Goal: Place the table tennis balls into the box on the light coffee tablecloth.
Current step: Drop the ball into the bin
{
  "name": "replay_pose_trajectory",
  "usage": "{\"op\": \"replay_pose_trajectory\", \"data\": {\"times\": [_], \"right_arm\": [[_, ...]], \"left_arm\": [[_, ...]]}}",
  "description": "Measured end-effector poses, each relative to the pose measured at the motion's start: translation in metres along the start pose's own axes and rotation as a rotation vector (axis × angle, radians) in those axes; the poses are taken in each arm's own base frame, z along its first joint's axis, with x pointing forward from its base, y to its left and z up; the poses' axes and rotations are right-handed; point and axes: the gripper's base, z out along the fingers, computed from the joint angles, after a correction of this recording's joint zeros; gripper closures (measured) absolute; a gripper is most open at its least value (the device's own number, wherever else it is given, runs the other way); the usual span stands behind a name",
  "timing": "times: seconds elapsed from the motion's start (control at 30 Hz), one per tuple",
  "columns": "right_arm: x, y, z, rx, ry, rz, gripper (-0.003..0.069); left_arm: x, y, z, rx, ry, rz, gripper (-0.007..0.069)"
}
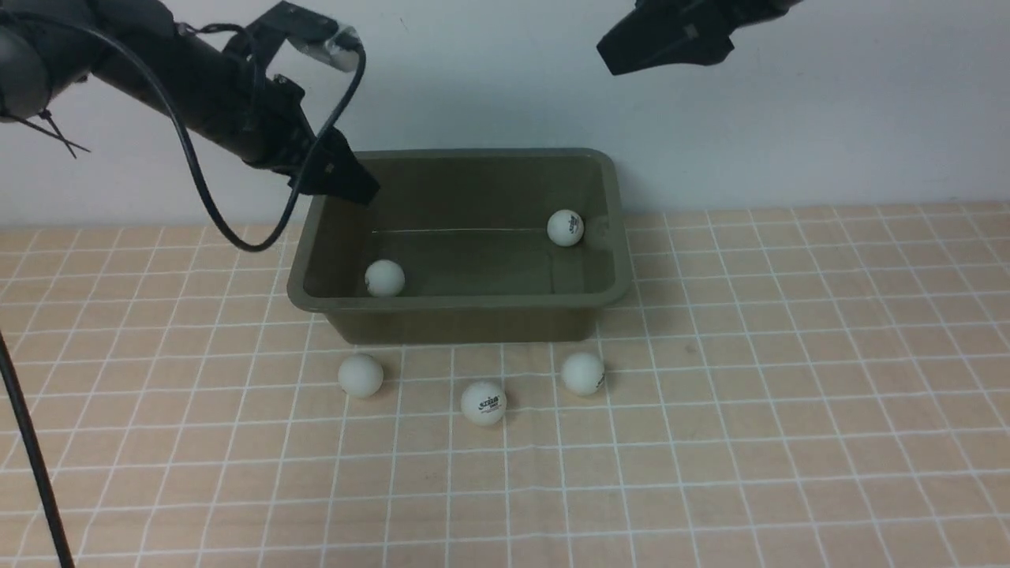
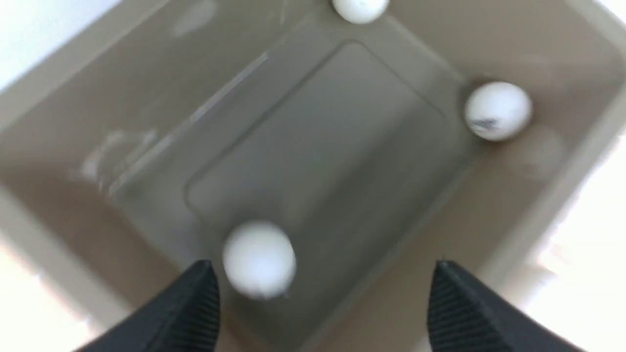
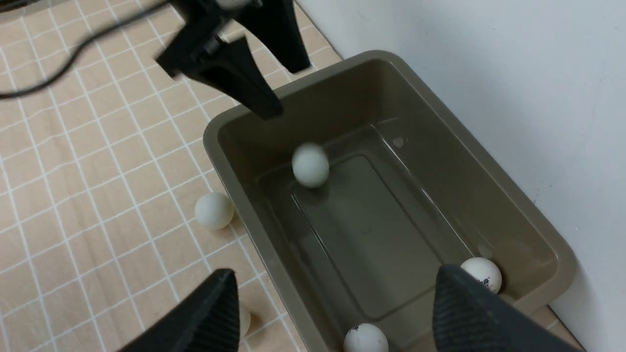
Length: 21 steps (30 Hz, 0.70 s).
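3 table tennis balls [image 2: 498, 110] are in the box [image 1: 458, 323], 1 blurred under the left gripper [image 2: 323, 266], which is wide open and empty; 3 balls [image 1: 483, 402] remain on the light coffee tablecloth [image 1: 789, 394] just before the box, so roughly half done; right gripper [image 3: 335, 271] wide open, empty, high above; balls small, white, matte, some logo-printed.

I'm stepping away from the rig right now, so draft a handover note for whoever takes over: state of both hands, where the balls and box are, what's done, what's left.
Left hand: open and empty over the olive-grey plastic box, with one small white table tennis ball blurred beneath it inside.
Right hand: open, empty, raised above the box.
Done: three balls are in the box, counting two by its walls.
Left: three balls lie on the peach-beige checked tablecloth in front of the box.
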Motion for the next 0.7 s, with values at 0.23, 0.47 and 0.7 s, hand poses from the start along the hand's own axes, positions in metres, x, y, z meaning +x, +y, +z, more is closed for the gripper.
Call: {"op": "replay_pose_trajectory", "data": {"times": [0.23, 0.47, 0.7], "right_arm": [[0.000, 0.000, 0.000, -0.001, -0.001, -0.010, 0.0175], [0.000, 0.000, 0.000, -0.003, 0.000, -0.012, 0.0175], [-0.002, 0.003, 0.000, -0.027, -0.024, 0.001, 0.0175]], "left_arm": [[-0.008, -0.004, -0.065, -0.145, -0.015, -0.118, 0.0302], [0.004, -0.019, -0.103, -0.197, -0.039, -0.269, 0.0454], [0.054, -0.080, -0.116, -0.140, 0.052, -0.367, 0.0510]]}}
